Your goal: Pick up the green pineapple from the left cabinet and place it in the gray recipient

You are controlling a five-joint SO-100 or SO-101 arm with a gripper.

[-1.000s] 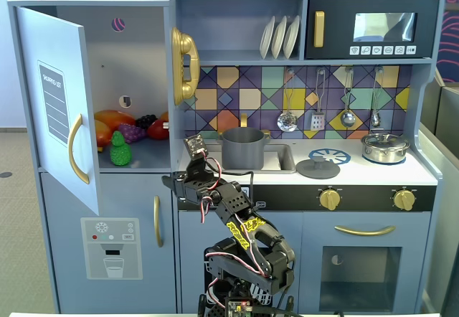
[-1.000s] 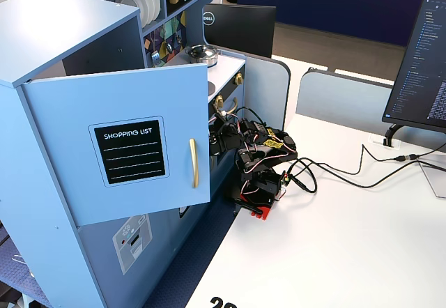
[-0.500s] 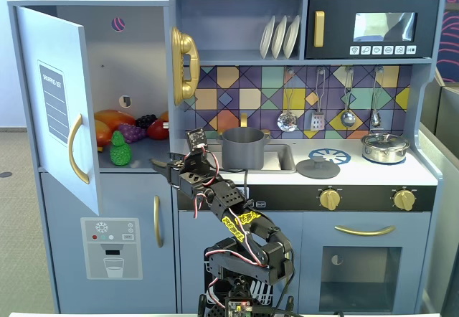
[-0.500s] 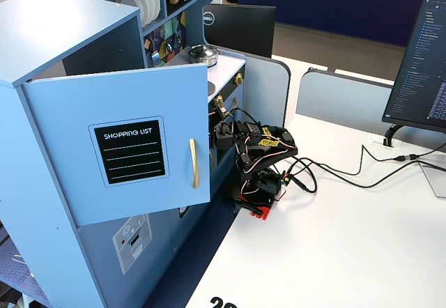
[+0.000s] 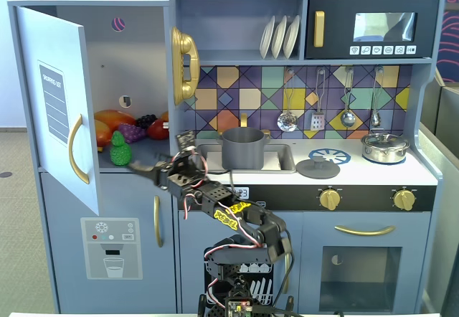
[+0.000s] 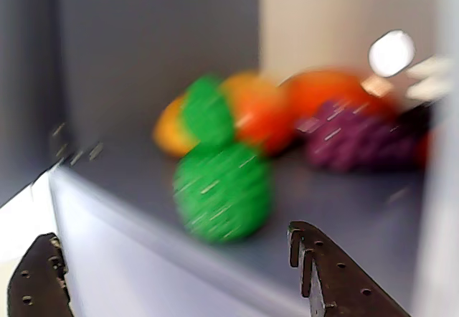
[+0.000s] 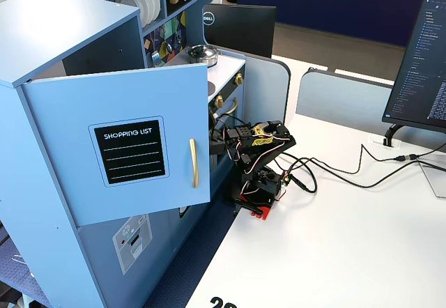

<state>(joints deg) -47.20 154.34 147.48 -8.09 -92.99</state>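
We see the green pineapple standing at the front edge of the left cabinet shelf, with orange fruits and a purple grape bunch behind it. Our gripper, fingers spread and empty, reaches just past the shelf lip. The open door bounds the left side; the gray recipient sits in the sink.

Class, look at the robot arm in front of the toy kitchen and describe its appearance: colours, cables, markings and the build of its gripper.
The arm is black, built of blocky segments. Thin red, white and black cables loop along its joints, and yellow patches with dark marks sit on the middle links. A red part shows at its base. The gripper has two flat black fingers with small holes and a stepped inner edge.
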